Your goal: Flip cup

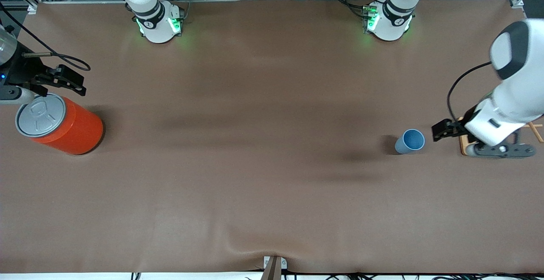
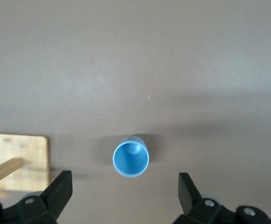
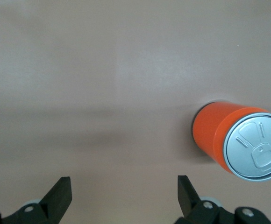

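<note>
Cup (image 1: 410, 141): matte light-blue tapered tumbler, standing mouth-up on brown cloth (image 1: 263, 144) near the left arm's end.
Left gripper (image 2: 124, 189): hovering above cup, fingers spread wide, gripping nothing.
Right gripper (image 3: 124, 189): waiting beside orange cylindrical canister (image 1: 63, 125), fingers apart, empty.

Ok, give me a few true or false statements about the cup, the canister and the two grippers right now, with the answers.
1. The cup stands upright, mouth up. True.
2. The left gripper is shut on the cup. False: its jaws are open and the cup stands free.
3. The orange canister lies on its side. False: it stands upright, grey lid on top.
4. The right gripper is open and holds nothing. True.
5. The cup sits beside the canister. False: they stand at different ends of the table.
</note>
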Robot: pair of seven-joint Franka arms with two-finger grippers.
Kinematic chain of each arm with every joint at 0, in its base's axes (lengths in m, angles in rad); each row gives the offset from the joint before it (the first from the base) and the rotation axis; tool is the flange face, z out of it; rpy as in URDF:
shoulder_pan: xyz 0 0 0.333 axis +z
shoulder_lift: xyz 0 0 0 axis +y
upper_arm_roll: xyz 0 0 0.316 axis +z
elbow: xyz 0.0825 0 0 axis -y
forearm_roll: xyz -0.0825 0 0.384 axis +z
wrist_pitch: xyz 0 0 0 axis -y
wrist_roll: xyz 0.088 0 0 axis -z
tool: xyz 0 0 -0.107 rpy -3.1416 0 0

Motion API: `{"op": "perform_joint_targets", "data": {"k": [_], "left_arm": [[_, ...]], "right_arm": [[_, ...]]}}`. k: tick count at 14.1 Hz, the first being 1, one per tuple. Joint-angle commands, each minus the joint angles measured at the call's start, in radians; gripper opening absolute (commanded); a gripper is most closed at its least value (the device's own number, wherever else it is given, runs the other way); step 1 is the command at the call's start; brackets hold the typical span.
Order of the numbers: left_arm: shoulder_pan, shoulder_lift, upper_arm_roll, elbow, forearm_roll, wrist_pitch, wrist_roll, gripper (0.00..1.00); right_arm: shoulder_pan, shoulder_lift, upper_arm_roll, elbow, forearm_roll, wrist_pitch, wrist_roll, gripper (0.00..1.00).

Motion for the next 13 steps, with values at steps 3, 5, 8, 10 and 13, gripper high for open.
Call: {"op": "perform_joint_targets", "data": {"k": [3,5,8,10,13], "left_arm": [[0.016,-0.102,-0.007,0.053,0.009,-0.147,0.030,1.00],[0.016,-0.145,-0.010,0.054,0.006,-0.158,0.042,1.00],[-0.079,-0.215,0.096,0.042,-0.033,-0.164,0.065,1.00],[-0.145,-0.241,0.176,0.042,-0.040,-0.223,0.070,1.00],[-0.154,-0.342,0.181,-0.082,-0.057,-0.225,0.065,1.00]], "right_arm": [[0.022,0.002,0.006,0.005,0.007,0.007,0.009,1.00],[0.024,0.009,0.004,0.005,0.042,0.013,0.009,1.00],[0.022,0.010,0.004,0.003,0.044,0.018,0.013,1.00],[0.021,0.010,0.003,0.003,0.043,0.010,0.024,1.00],[0.007,0.009,0.000,0.000,0.043,0.002,0.026,1.00]]}}
